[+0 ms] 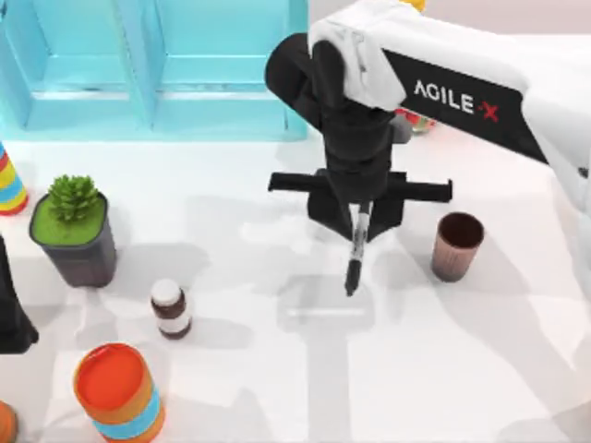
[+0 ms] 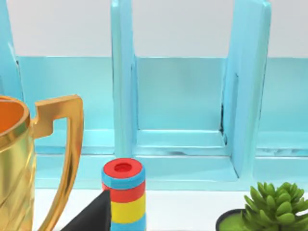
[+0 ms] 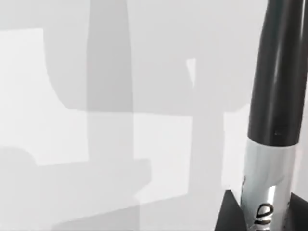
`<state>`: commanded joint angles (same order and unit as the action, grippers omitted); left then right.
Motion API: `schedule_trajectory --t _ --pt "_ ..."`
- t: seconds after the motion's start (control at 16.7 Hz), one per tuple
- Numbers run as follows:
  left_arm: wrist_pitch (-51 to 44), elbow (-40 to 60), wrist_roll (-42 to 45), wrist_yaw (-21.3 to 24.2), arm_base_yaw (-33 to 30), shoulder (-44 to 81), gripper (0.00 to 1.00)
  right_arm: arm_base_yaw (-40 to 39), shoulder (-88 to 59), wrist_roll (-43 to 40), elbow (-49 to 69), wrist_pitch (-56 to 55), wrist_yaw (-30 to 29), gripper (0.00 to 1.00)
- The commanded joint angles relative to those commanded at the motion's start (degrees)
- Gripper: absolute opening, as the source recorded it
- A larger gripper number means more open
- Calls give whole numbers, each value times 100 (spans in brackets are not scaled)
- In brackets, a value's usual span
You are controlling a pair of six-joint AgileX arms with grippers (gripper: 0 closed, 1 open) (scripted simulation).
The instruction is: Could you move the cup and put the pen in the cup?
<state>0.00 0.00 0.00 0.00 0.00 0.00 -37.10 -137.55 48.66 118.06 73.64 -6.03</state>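
My right gripper [image 1: 360, 221] hangs over the middle of the table, shut on the pen [image 1: 355, 254], a slim black marker with a pale label band that points down toward the table's front. The right wrist view shows the pen [image 3: 276, 96] up close, its label end clamped between dark fingertips [image 3: 231, 211] and bare white table beyond. The cup [image 1: 456, 245], dark reddish-brown and tapered, stands upright on the table to the right of the pen, apart from it. My left arm [image 1: 11, 309] is parked at the table's left edge.
A teal shelf rack [image 1: 157, 65] lines the back. A potted succulent [image 1: 74, 231], a small brown bottle with a white cap [image 1: 171, 309], an orange cylinder with a blue band [image 1: 118, 392] and a striped stack [image 1: 9, 185] occupy the left. A gold trophy [image 2: 29, 159] stands near my left wrist.
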Motion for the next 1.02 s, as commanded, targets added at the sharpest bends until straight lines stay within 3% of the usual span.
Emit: schedule_trajectory --t 0.54,1.02 --pt "0 0 0 0 0 0 100 -469 1414 453 -1058 331 55 0" --pt "0 0 0 0 0 0 100 -483 1496 473 -1196 332 27 0"
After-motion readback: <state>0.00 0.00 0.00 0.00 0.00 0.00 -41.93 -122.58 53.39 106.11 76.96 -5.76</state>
